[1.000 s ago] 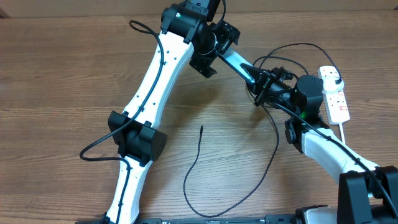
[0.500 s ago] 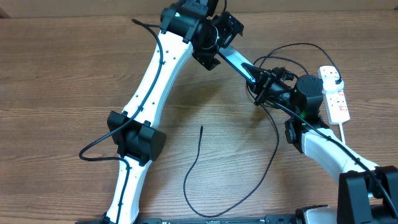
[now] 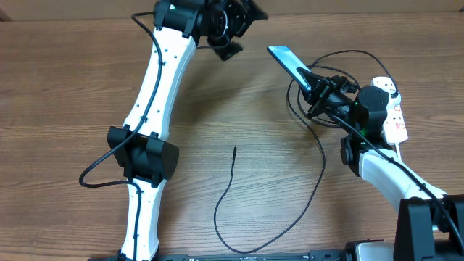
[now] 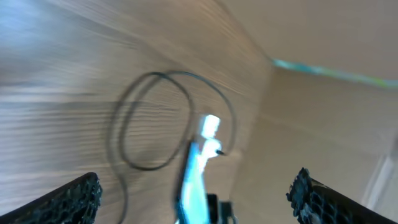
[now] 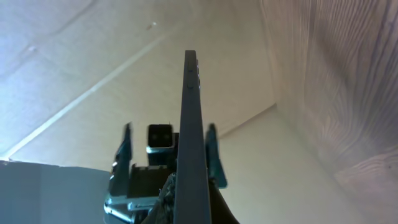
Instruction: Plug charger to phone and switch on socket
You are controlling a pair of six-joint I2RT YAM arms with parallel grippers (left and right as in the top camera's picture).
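Note:
My right gripper (image 3: 315, 87) is shut on the lower end of the phone (image 3: 288, 61) and holds it tilted above the table, teal screen up. In the right wrist view the phone (image 5: 191, 124) shows edge-on between my fingers. My left gripper (image 3: 245, 10) is open and empty at the table's far edge, well left of the phone. Its fingers (image 4: 73, 199) stand wide apart, with the blurred phone (image 4: 191, 180) far below them. The thin black charger cable (image 3: 319, 167) loops behind the right gripper. Its free tip (image 3: 234, 148) lies on the wood mid-table. The white socket strip (image 3: 393, 110) lies at the right.
The left arm's white links (image 3: 148, 94) cross the left half of the table. The strip's thick white cord (image 3: 403, 156) runs toward the right arm's base. A cable loop (image 4: 155, 118) and the strip's white end (image 4: 210, 126) show blurred in the left wrist view.
My left gripper has drawn back from the phone's far end, up and left to the table's far edge. The phone, still in my right gripper, has shifted slightly right, its screen now uncovered.

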